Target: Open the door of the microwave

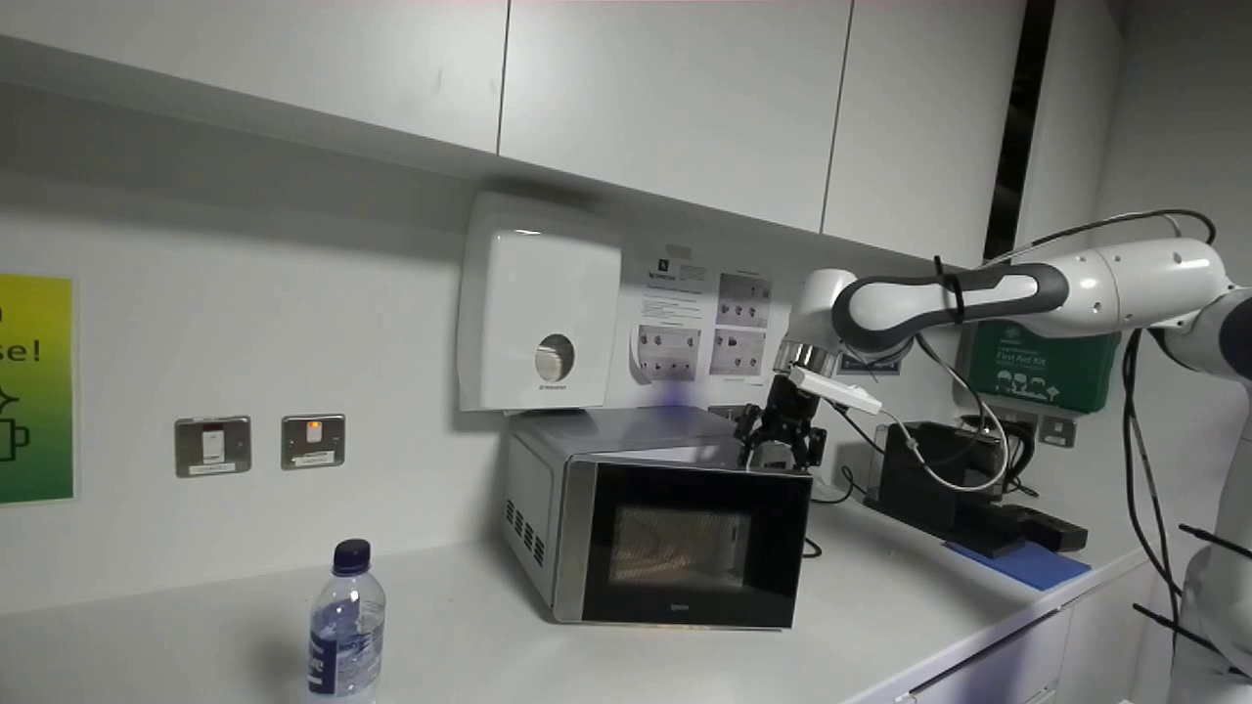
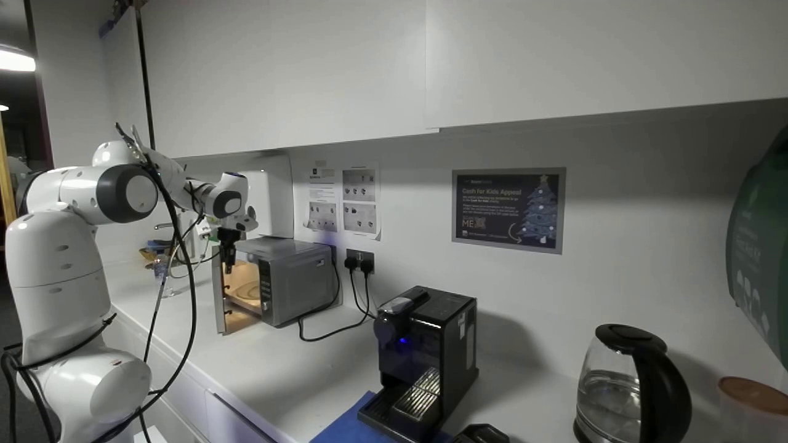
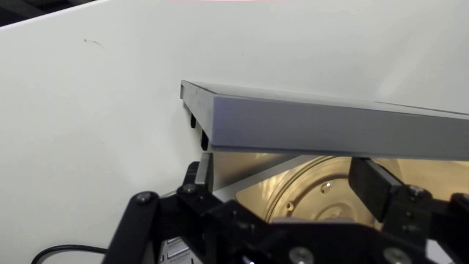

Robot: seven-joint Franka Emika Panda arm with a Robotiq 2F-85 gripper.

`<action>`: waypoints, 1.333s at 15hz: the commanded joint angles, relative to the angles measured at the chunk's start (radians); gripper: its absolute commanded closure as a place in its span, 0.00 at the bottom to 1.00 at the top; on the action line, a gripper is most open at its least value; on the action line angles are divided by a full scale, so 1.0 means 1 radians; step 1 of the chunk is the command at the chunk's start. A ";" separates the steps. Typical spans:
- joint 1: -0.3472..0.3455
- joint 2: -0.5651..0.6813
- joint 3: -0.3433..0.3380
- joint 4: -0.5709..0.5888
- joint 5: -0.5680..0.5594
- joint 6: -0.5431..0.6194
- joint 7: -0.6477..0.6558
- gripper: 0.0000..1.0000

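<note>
The silver-grey microwave (image 1: 533, 528) (image 2: 301, 283) stands on the counter against the wall. Its dark-windowed door (image 1: 694, 548) (image 2: 218, 292) is swung partway out from the body, and the lit cavity with its turntable (image 3: 311, 205) shows through the gap. My gripper (image 1: 781, 458) (image 2: 228, 269) points down just behind the door's top edge, on the inner side. In the wrist view the gripper (image 3: 283, 160) is spread wide, nothing held between its fingers. Both fingertips reach the inner edge of the door (image 3: 329, 124); whether they touch it I cannot tell.
A water bottle (image 1: 347, 636) stands on the counter on the door's hinge side. Beyond the opposite side are a black coffee machine (image 2: 425, 357) and a kettle (image 2: 628, 387). Wall cabinets (image 1: 675, 108) hang overhead, and a white wall box (image 1: 499, 303) sits above the microwave.
</note>
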 commanded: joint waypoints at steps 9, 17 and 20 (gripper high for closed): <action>0.001 0.009 0.007 0.003 0.090 0.009 -0.044 0.00; 0.020 0.051 0.031 0.041 0.117 -0.008 -0.031 0.00; 0.025 0.081 0.041 0.064 0.120 -0.014 -0.033 0.00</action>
